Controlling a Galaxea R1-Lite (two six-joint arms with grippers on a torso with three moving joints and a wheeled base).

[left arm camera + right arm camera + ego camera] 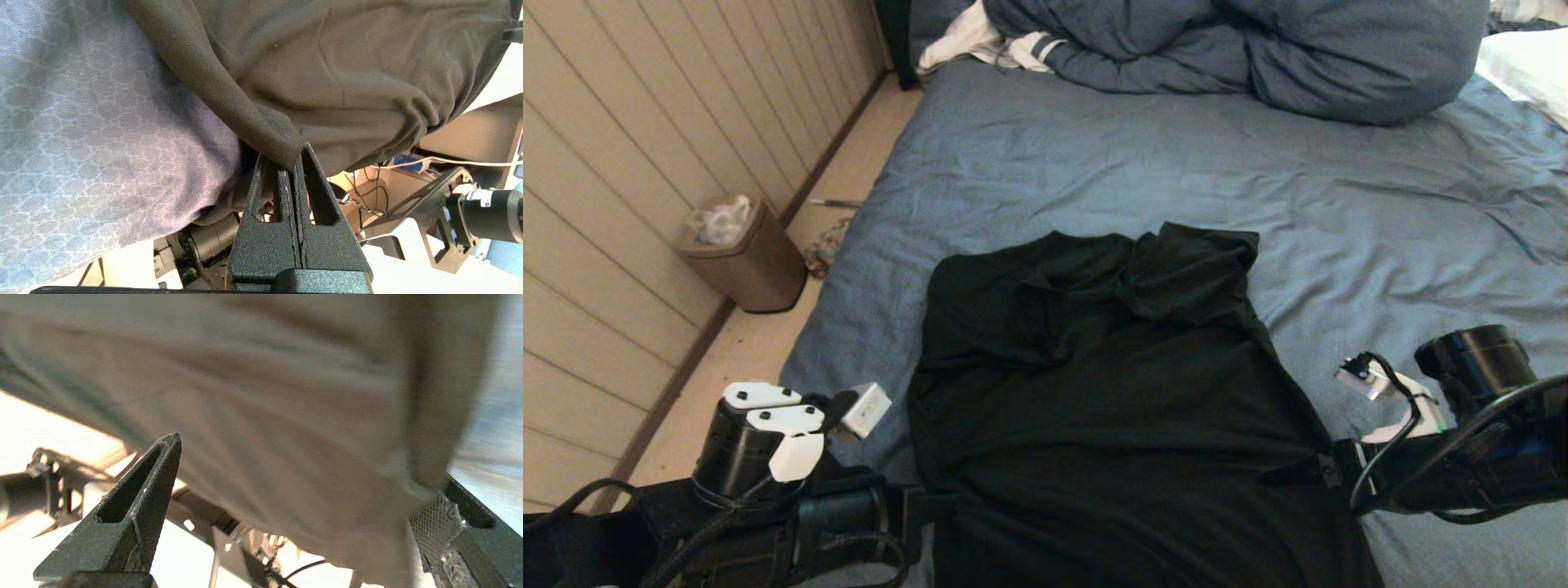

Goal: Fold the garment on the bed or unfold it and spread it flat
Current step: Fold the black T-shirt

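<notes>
Pinching the garment (pixel 327 61) hem, left hand (pixel 295 161); right hand (pixel 302 498) spread wide.

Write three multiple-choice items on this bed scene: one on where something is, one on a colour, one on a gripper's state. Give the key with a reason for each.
1. Where does the bin stand?
A. on the floor on the robot's left of the bed
B. on the bed beside the duvet
C. on the garment

2. What colour is the sheet on the bed?
A. white
B. slate blue
C. red

3. How are the left gripper and right gripper set?
A. both open
B. left open, right shut on the garment
C. left shut on the garment, right open

Key:
1 A, it sits against the wall, off the mattress.
2 B, blue cloth shows all round the black shirt.
3 C, the left fingers pinch a shirt edge, while the right fingers stand wide apart with cloth between them.
</notes>
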